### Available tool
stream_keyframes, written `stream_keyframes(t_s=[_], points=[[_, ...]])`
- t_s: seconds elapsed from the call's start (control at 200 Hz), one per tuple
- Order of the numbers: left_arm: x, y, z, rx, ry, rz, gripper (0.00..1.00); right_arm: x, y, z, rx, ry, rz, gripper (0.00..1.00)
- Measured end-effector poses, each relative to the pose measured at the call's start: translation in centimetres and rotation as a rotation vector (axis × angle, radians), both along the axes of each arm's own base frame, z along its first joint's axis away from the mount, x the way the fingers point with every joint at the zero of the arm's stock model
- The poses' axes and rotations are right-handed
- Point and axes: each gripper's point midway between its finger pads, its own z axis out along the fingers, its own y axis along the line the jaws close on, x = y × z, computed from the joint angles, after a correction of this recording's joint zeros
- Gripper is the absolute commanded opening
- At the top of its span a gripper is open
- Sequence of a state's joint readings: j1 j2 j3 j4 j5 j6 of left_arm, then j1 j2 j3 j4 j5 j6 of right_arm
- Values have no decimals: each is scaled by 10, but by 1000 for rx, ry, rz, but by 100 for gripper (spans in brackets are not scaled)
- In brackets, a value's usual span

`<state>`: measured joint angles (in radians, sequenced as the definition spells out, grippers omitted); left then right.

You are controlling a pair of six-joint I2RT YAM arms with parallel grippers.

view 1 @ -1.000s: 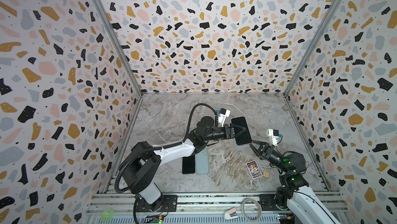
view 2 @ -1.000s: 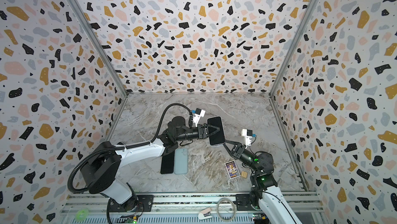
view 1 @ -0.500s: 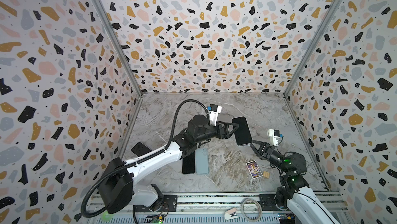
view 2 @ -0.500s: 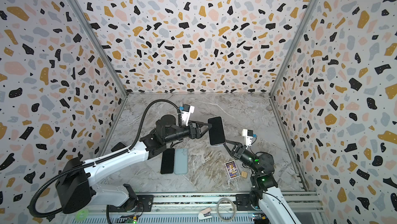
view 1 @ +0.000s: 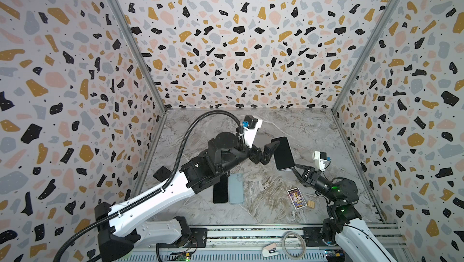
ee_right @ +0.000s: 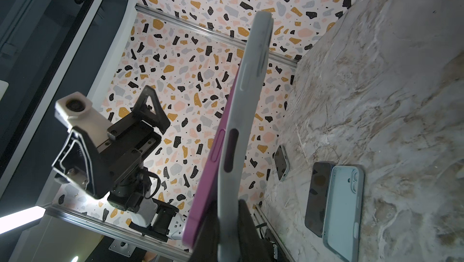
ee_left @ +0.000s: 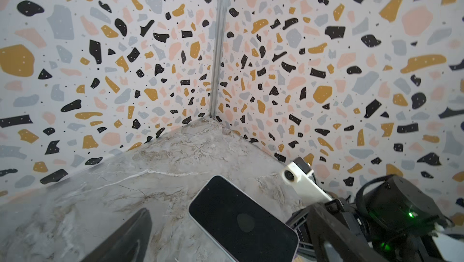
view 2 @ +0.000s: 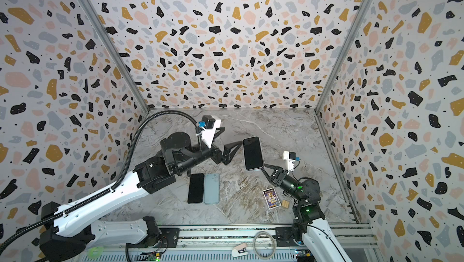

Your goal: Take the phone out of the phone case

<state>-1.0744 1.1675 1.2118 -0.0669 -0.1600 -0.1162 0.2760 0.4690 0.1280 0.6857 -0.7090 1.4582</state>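
Note:
The phone (view 1: pixel 283 154) (view 2: pixel 253 153), dark screen up, hangs above the marble table, held at its near end by my right gripper (view 1: pixel 295 169) (view 2: pixel 263 169). The right wrist view shows the purple phone (ee_right: pixel 213 162) lifted partly out of its grey phone case (ee_right: pixel 241 127), with the right gripper (ee_right: pixel 229 235) shut on the case's lower edge. My left gripper (view 1: pixel 270 151) (view 2: pixel 232 151) stands open just left of the phone, touching nothing. In the left wrist view the phone (ee_left: pixel 241 220) shows between its spread fingers (ee_left: pixel 125 238).
A black phone (view 1: pixel 220 187) and a pale blue empty case (view 1: pixel 236 187) lie side by side on the table. A picture card (view 1: pixel 297 198) and a small wooden block (view 1: pixel 311 203) lie near the right arm. Another phone (view 1: pixel 163 174) lies by the left wall.
My left gripper has opened wide, let go of the phone and drawn back to the left. The right gripper has held the phone in its case still.

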Motion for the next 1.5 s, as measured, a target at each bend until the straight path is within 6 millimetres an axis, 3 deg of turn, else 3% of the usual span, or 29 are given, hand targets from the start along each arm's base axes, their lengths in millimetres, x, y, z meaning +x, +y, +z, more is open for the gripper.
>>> stream_keyframes(t_s=[0.21,0.44,0.596,0.896,1.497], points=[[-44,-26,-25,266,-217,11,95,0,0,-1,-2,6,-1,0],[-68,-42,-44,470,-419,-6,93,1,0,-1,-2,7,-3,0],[-68,-49,-55,551,-481,-23,90,1,0,-2,-2,8,-3,0],[-65,-74,-100,720,-524,-74,83,2,0,-6,-8,28,-3,0],[-50,-83,-113,808,-549,-28,75,2,0,-6,-10,25,-3,0]])
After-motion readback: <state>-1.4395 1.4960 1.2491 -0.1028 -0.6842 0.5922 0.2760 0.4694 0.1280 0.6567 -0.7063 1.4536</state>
